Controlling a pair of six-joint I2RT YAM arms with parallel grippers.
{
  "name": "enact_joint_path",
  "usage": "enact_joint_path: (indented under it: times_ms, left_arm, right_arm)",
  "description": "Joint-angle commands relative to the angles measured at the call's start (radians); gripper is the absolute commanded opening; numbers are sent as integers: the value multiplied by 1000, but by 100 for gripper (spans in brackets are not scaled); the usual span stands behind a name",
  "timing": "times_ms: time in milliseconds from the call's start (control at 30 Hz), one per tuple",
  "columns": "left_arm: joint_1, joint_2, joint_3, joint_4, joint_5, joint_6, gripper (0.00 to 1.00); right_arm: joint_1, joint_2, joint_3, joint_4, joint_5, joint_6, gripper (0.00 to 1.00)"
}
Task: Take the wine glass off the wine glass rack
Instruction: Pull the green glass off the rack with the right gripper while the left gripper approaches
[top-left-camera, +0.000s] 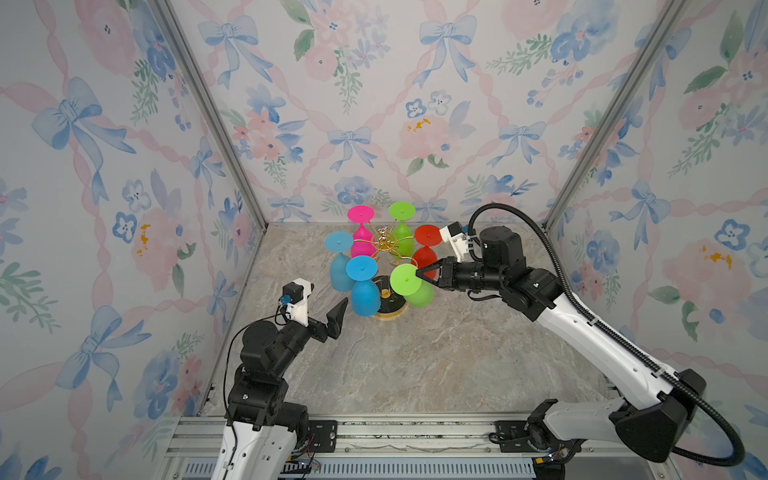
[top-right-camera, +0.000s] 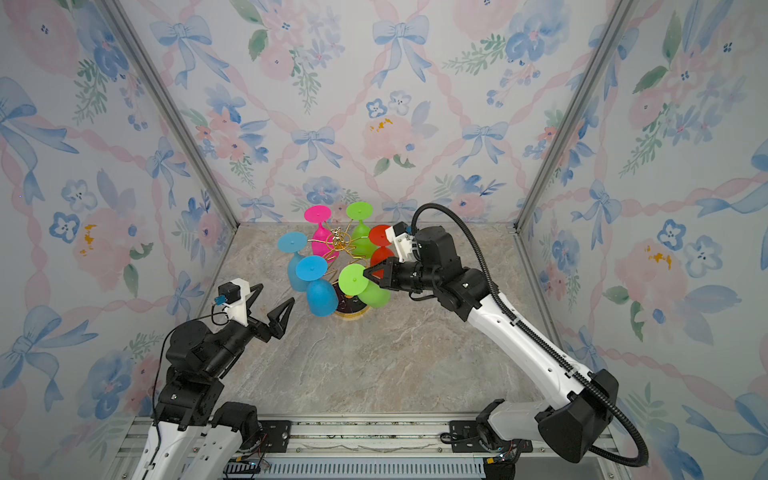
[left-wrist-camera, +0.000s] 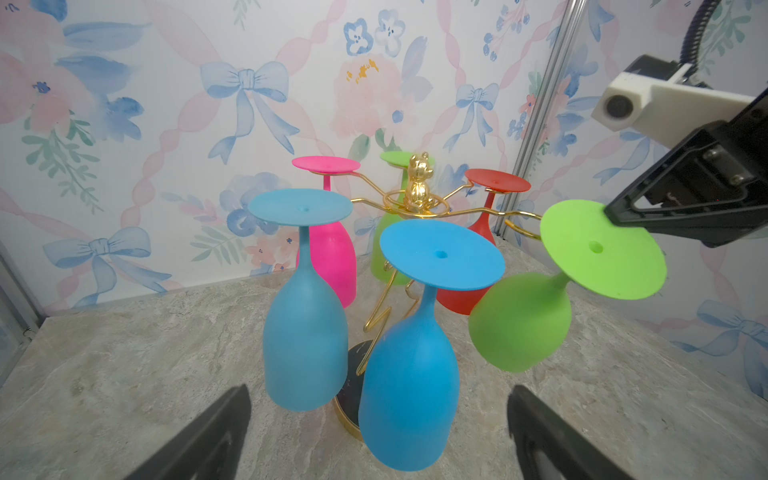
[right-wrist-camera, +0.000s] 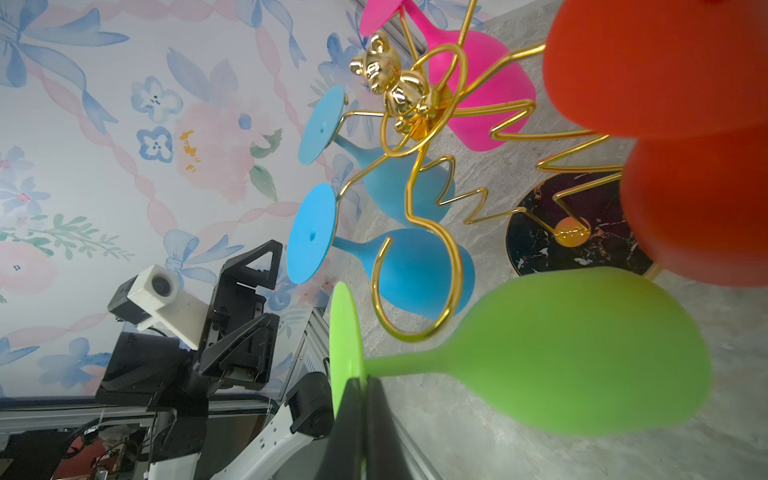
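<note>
The gold wire wine glass rack (top-left-camera: 384, 242) stands on its round black base (right-wrist-camera: 540, 232) at the back of the table. A lime green wine glass (top-left-camera: 419, 297) hangs tilted at the rack's front right. My right gripper (top-left-camera: 419, 272) is shut on the rim of its foot disc (top-right-camera: 352, 279); the pinch shows edge-on in the right wrist view (right-wrist-camera: 361, 382). Its stem (right-wrist-camera: 407, 365) lies just outside an empty ring arm (right-wrist-camera: 415, 291). My left gripper (top-right-camera: 277, 293) stands open in front and to the left of the rack, holding nothing, with the blue glasses ahead of it (left-wrist-camera: 378, 390).
Several glasses hang upside down on the rack: two blue (top-left-camera: 362, 270) (top-left-camera: 338, 243), a pink (top-left-camera: 360, 214), a second green (top-left-camera: 402, 211) and a red (top-left-camera: 428, 235). Floral walls with metal posts (top-left-camera: 208, 112) close in three sides. An aluminium rail (top-left-camera: 407, 432) runs along the front.
</note>
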Motion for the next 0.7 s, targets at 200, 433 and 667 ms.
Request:
enact_joint_path:
  times_ms: [200,433,667]
  left_arm:
    - [-3,2,96,-66,49,-135,98]
    - [-3,42,163,-82,307,-230,96]
    - [-20,32,133,-82,447,-282,95]
  right_arm:
    - [14,-162,-60,-108,53,-180,0]
    - [14,-262,-136,-100,94,-258,0]
    - [21,-350,-219,-81,134,-323,0]
